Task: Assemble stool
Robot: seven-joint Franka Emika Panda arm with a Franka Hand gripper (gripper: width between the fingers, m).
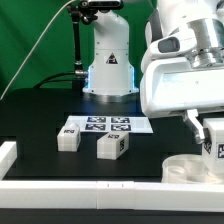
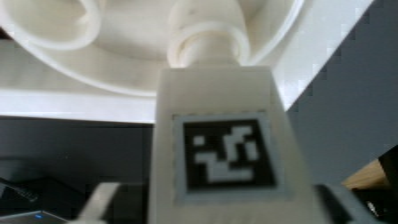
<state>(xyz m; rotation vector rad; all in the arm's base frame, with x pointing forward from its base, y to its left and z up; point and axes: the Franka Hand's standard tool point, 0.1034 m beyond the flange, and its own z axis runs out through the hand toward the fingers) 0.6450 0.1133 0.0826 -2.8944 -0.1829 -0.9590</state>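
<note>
White plastic leg [image 2: 221, 100], its black-and-white square tag [image 2: 224, 152] facing the wrist cam, is in the opening claw [image 1: 207, 132] over the seat [image 1: 186, 168], lower right of the exterior frame. One spare leg [image 1: 68, 136] and a second spare leg [image 1: 111, 146] sit on the desk [image 1: 40, 105] just below the marker board [image 1: 105, 124].

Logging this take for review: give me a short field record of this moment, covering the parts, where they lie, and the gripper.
gripper: opening, letting go of the leg, tag toward the wrist camera
leg being let go: upright, narrow end at the seat; whether it is fully seated cannot be told
seat: on the table, at the exterior view's right
loose legs: two, apart from the seat: left loose leg, right loose leg
marker board: flat, behind the loose legs
</note>
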